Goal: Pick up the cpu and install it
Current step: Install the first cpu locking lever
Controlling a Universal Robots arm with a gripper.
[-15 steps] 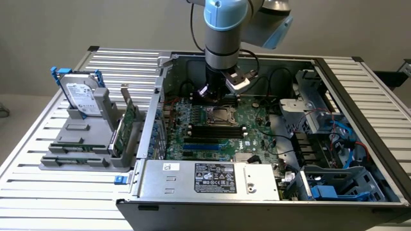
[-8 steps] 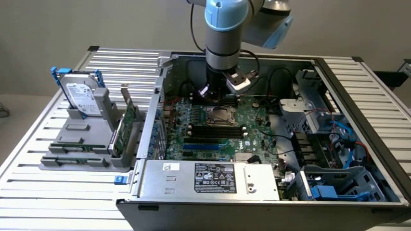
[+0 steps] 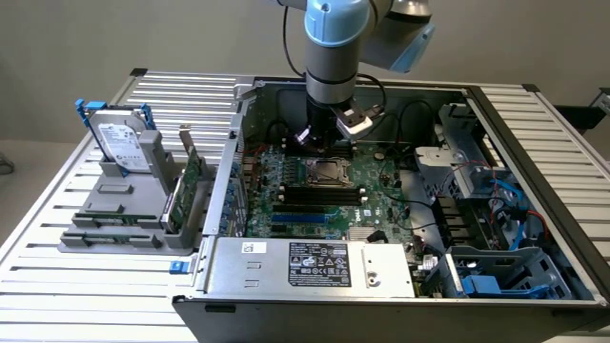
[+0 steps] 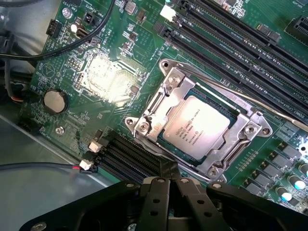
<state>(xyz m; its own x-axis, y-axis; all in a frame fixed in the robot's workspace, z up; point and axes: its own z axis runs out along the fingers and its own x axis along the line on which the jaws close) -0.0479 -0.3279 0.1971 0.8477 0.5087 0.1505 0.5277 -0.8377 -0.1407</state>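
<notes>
Cpu (image 4: 199, 129): small flat square chip, dull silver-grey metal top with faint dark printed lines, thin pale edge; lies flat in the socket (image 4: 195, 127) on the green motherboard (image 4: 113, 74), framed by the bright metal retention bracket, with the long black memory slots (image 4: 240, 41) just beside it. In the exterior view the socket (image 3: 327, 171) sits toward the far edge of the board, inside the open computer case (image 3: 533, 114).

Gripper (image 4: 171, 185): black fingers drawn together with nothing between them, tips poised just over the socket's edge farthest from the exterior camera (not touching the chip, as far as can be judged).

Condition of work: the chip appears seated, so the picking and placing look done.

Handling note: any contact here should be light and straight down, clear of the chip's top and of the thin latch lever (image 4: 269, 107) lying across the bracket; a sideways push could skew the chip in its seat

Also present: hard drive (image 3: 127, 139) upright in a grey holder on the slatted table (image 3: 86, 286), close beside the case
</notes>
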